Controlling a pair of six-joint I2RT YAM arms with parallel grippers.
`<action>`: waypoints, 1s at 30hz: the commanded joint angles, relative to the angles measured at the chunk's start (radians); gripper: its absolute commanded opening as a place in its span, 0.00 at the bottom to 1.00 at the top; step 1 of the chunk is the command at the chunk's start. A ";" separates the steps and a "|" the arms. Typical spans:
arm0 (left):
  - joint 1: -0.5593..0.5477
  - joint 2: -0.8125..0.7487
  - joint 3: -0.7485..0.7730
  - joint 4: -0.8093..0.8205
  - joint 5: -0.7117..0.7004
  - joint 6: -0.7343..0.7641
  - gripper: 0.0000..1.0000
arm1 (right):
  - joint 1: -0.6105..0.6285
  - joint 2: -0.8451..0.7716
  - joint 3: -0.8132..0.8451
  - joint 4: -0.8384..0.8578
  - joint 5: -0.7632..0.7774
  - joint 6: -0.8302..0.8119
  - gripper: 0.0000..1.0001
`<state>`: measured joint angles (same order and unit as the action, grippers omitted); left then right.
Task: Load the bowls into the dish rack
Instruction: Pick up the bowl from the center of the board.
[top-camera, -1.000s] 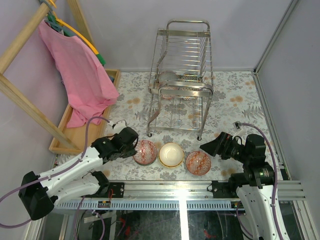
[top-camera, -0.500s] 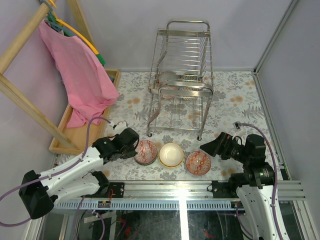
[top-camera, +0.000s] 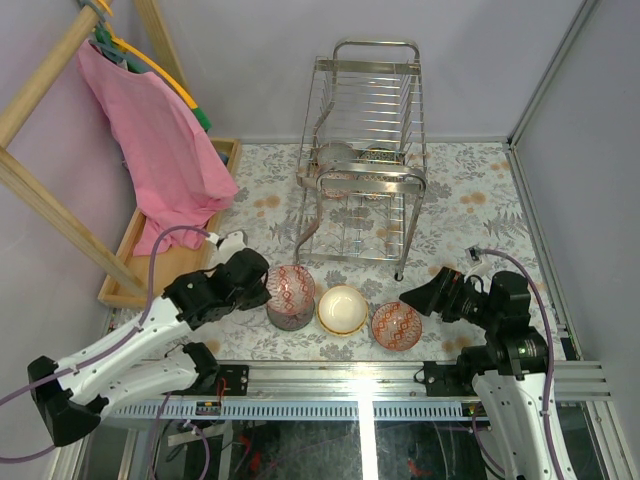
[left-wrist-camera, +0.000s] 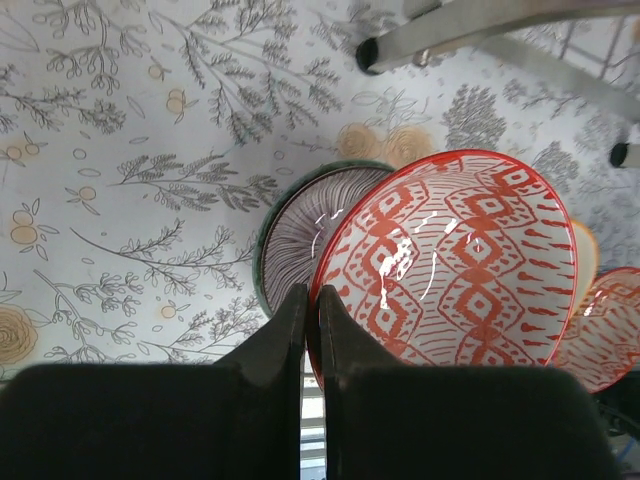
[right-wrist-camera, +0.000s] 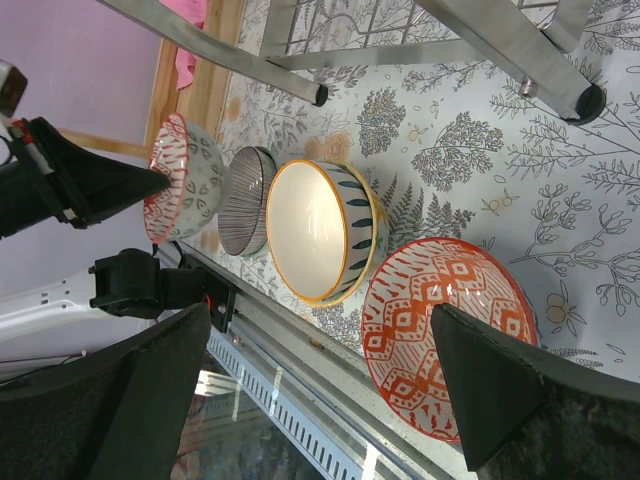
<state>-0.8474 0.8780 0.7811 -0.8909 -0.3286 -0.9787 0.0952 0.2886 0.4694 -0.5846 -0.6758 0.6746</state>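
My left gripper (top-camera: 262, 290) is shut on the rim of a red-white patterned bowl (top-camera: 292, 286) and holds it tilted, just above a grey striped bowl (top-camera: 287, 319). In the left wrist view the jaws (left-wrist-camera: 312, 300) pinch the red-white bowl's (left-wrist-camera: 450, 260) rim, with the grey bowl (left-wrist-camera: 300, 235) below. A cream bowl (top-camera: 342, 309) and a second red-white bowl (top-camera: 396, 325) sit on the table to the right. My right gripper (top-camera: 415, 295) is open and empty beside that bowl (right-wrist-camera: 445, 335). The chrome dish rack (top-camera: 365, 160) stands behind and holds bowls (top-camera: 335, 155) on its lower tier.
A wooden tray (top-camera: 150, 265) lies at the left under a hanging pink cloth (top-camera: 160, 150) on a wooden frame. A rack leg (left-wrist-camera: 370, 55) stands close beyond the held bowl. The table's metal front rail (top-camera: 350, 375) runs just below the bowls.
My left gripper has lifted the red-white bowl up and tilted it, uncovering the grey striped bowl beneath. The right arm has barely moved.
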 joint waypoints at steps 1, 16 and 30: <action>-0.006 -0.013 0.076 -0.009 -0.094 -0.009 0.00 | -0.003 -0.017 -0.002 -0.013 -0.044 0.023 1.00; 0.168 0.068 0.289 0.077 -0.309 0.299 0.00 | -0.003 -0.032 0.083 -0.086 -0.024 0.010 1.00; 0.372 0.107 0.159 0.505 -0.313 0.602 0.00 | -0.003 -0.014 0.141 -0.108 -0.012 0.007 1.00</action>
<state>-0.5156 0.9699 0.9825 -0.6434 -0.6033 -0.4843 0.0952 0.2619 0.5400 -0.6685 -0.6716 0.6739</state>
